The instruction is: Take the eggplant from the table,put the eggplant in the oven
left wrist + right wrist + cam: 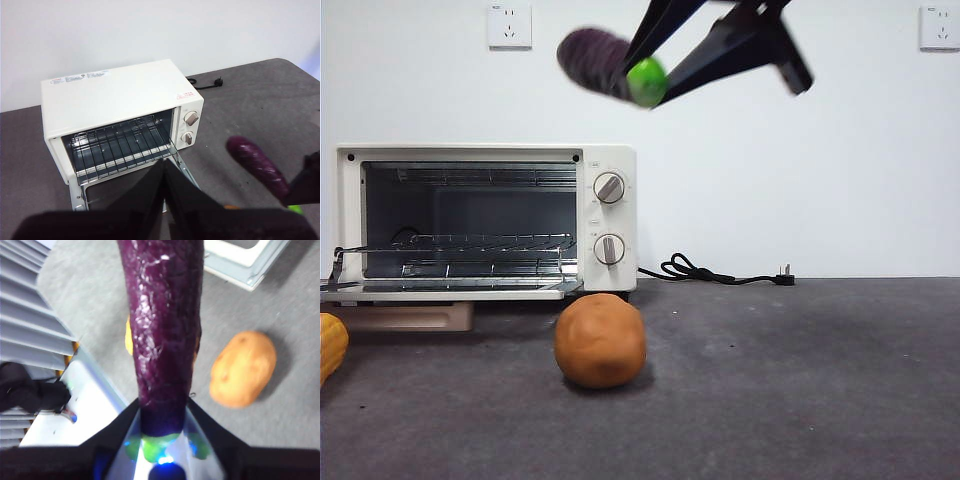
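The right gripper [655, 75] holds the eggplant [595, 60] by its green stem end, high above the table in front of the open oven [610, 215]. The left gripper [165, 200] waits, jaws together. The long eggplant may hit the door frame and slip.

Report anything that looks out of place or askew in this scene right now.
Nothing looks damaged or spilled. The oven has its door folded down and its power cord lies unplugged on the table. The right gripper holds the eggplant by its stem end, high in the air. A potato sits in front of the oven.
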Controlling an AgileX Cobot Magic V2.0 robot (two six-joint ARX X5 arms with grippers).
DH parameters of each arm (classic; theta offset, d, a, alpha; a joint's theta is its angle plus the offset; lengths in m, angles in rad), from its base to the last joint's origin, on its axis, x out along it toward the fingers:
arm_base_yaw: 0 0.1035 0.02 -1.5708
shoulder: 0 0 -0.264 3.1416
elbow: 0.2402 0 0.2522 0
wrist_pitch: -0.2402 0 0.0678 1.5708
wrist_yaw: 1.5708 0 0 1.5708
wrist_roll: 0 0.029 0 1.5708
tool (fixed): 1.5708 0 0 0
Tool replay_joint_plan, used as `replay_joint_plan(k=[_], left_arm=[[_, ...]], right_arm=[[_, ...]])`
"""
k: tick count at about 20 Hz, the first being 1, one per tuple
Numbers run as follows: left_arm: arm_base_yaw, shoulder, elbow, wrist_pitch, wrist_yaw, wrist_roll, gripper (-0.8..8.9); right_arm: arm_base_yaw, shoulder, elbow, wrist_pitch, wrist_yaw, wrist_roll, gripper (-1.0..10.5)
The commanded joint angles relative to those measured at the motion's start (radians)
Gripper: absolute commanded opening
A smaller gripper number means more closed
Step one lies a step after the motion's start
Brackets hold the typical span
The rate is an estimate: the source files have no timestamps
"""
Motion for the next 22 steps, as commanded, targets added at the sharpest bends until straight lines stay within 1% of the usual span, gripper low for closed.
replay_joint_plan(k=[1,4,8,14,17,19,22], left_arm=[[-0.001,-0.004,-0.007,0.008,0.001,0.01,-0.05],[-0.001,-0.006,-0.007,0.002,0.002,0.011,-0.05],[-0.001,-0.015,-0.007,-0.01,0.001,0.011,-0.05],[-0.001,-0.031,-0.007,-0.015,0.001,0.011,-0.05],[-0.001,-0.04,-0.007,-0.016,0.001,0.011,-0.05],[-0.001,-0.042,-0.007,-0.016,0.002,0.011,-0.05],[-0.001,-0.044,-0.007,-0.016,0.001,0.011,-0.05]], right_arm=[[0.028,0.093,0.051,0.044,-0.028,0.039,-0.1],[0.072,0.233,0.137,0.147,-0.116,0.13,-0.1],[0.109,0.433,0.308,0.236,-0.198,0.255,-0.1],[0.115,0.693,0.611,0.259,-0.28,0.428,-0.1],[0.114,0.773,0.698,0.275,-0.271,0.532,-0.1],[0.114,0.802,0.709,0.338,-0.241,0.653,-0.1],[0.114,0.817,0.709,0.41,-0.093,0.788,-0.1]])
